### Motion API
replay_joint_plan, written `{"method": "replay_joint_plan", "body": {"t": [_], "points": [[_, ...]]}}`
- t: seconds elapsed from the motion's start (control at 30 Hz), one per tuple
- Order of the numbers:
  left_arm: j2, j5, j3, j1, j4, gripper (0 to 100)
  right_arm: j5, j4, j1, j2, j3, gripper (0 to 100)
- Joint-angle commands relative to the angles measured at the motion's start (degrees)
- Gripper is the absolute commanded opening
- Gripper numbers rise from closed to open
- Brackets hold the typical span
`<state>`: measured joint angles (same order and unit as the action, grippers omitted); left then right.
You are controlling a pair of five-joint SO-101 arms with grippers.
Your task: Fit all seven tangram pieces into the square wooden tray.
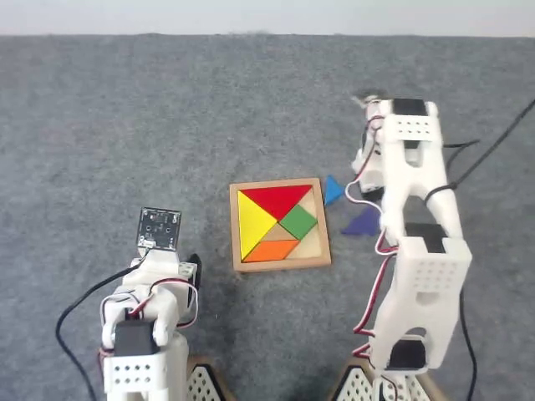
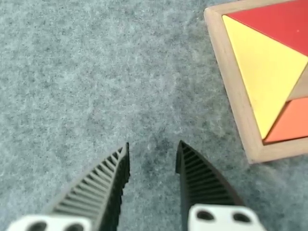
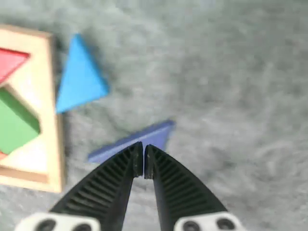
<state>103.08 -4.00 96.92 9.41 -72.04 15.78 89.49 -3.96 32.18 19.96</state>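
The square wooden tray (image 1: 280,182) lies mid-table holding a red triangle (image 1: 276,200), a yellow triangle (image 1: 253,224), a green square (image 1: 298,222) and an orange parallelogram (image 1: 272,250). Just right of it on the carpet lie a light blue triangle (image 1: 333,190) and a dark blue triangle (image 1: 364,222). My right gripper (image 3: 143,148) is shut, its tips at the near edge of the dark blue triangle (image 3: 144,137), with the light blue triangle (image 3: 79,77) beyond. My left gripper (image 2: 153,144) is open over bare carpet, a short way from the tray's corner (image 2: 231,91).
Grey carpet covers the whole table. The right arm's white links (image 1: 418,251) stretch along the tray's right side, with cables trailing beside them. The left arm (image 1: 150,309) sits at the front left. Bare wood shows in the tray's right part (image 1: 311,242).
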Motion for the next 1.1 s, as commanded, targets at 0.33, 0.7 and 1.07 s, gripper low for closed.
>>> {"method": "replay_joint_plan", "body": {"t": [0.33, 0.7, 1.07], "points": [[1.6, -0.4, -0.5, -0.1, -0.5, 15, -24.4, -27.0, -6.3, -35.6, -44.0, 6.3], [1.6, -0.4, -0.5, -0.1, -0.5, 15, -53.3, -28.9, -5.8, -29.8, -44.3, 28.5], [1.6, -0.4, -0.5, -0.1, -0.5, 15, -53.4, -28.5, -3.9, -19.7, -39.0, 24.2]]}}
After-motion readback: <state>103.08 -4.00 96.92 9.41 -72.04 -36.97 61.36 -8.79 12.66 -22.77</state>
